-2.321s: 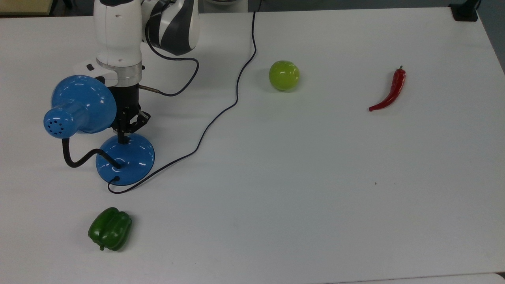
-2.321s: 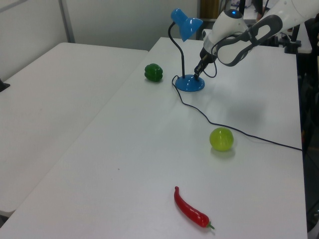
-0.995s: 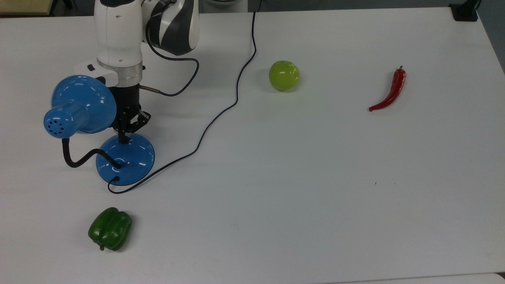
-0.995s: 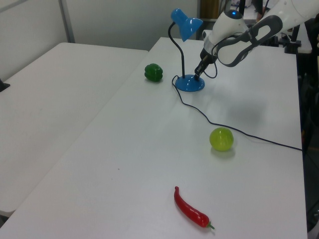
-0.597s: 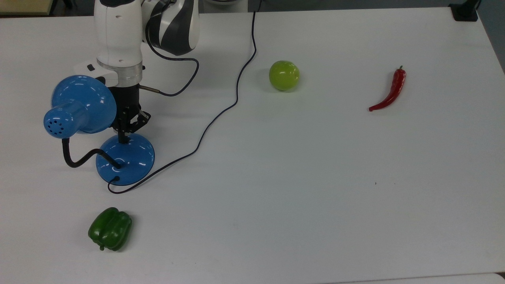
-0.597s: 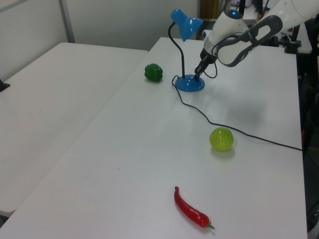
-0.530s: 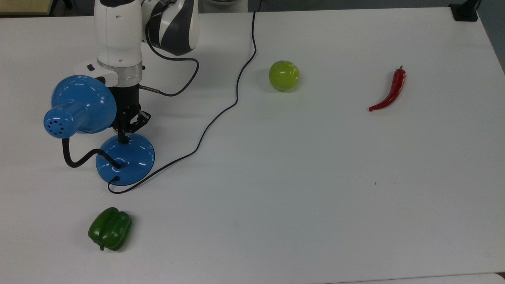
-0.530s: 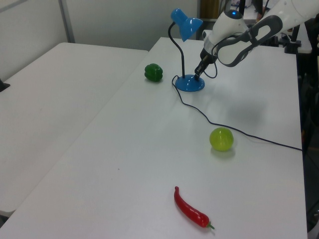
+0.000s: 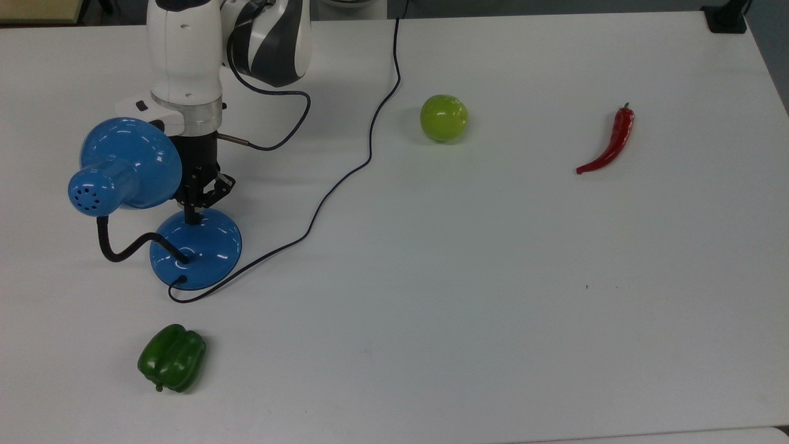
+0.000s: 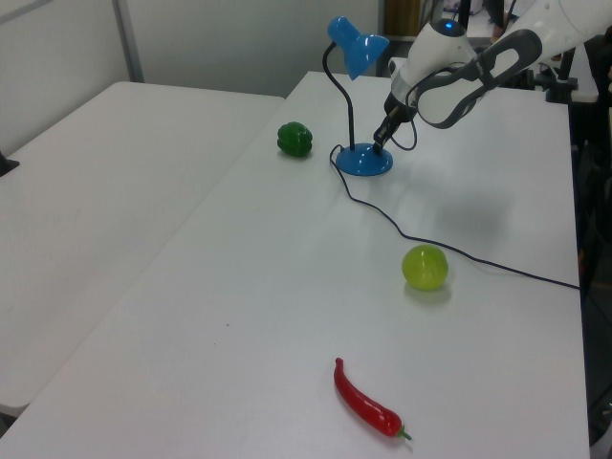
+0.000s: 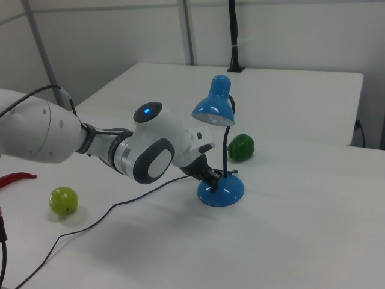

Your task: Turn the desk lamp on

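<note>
On the white table (image 9: pixel 493 308) the lamp (image 9: pixel 196 246) stands at the top view's left; the gripper (image 9: pixel 193 216), fingers pressed together, touches its base; a crooked push could slide the lamp instead.

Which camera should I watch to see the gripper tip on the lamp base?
The top view: the gripper meets the upper edge of the desk lamp base with nothing in front. The left view shows that contact small and far off. In the right view the gripper is also in plain sight.
</note>
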Robot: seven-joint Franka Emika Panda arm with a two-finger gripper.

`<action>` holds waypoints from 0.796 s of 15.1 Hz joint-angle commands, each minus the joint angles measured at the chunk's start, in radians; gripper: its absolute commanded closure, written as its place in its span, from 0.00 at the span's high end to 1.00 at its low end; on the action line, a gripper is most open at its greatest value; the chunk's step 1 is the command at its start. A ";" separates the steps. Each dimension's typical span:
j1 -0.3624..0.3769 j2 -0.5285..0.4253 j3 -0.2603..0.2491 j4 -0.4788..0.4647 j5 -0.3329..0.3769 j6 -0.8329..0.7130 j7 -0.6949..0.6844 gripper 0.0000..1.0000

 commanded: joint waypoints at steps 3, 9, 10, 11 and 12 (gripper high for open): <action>-0.010 0.042 0.002 -0.018 0.011 0.030 -0.002 0.00; -0.010 0.056 0.002 -0.020 0.011 0.064 -0.002 0.00; -0.010 0.056 0.002 -0.020 0.011 0.064 -0.002 0.00; -0.010 0.054 0.000 -0.020 0.011 0.064 -0.002 0.00; -0.010 0.050 0.000 -0.021 0.011 0.059 -0.002 0.00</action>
